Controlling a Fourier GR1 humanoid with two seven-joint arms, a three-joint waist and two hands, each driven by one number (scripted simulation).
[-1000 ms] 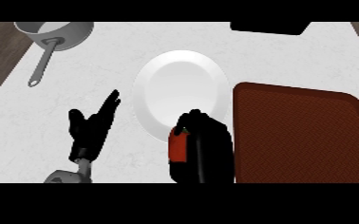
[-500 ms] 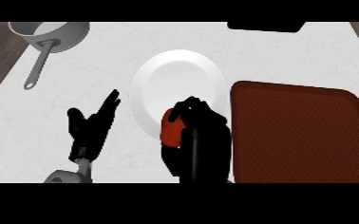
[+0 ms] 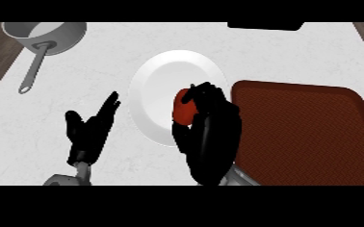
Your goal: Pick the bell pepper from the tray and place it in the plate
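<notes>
A red bell pepper point(image 3: 185, 108) sits in my right hand point(image 3: 211, 130), whose fingers curl round it over the lower right part of the white plate point(image 3: 167, 81). Whether the pepper touches the plate I cannot tell. The dark brown tray point(image 3: 298, 130) lies just right of the plate, with nothing on the part that shows. My left hand point(image 3: 89, 132) rests open at the lower left, fingers up, apart from the plate.
A grey saucepan point(image 3: 46, 36) with a long handle stands at the upper left corner of the white counter. A black object point(image 3: 265, 25) shows at the top edge.
My right hand has carried the pepper up and further over the plate. The left hand has stayed where it was.
</notes>
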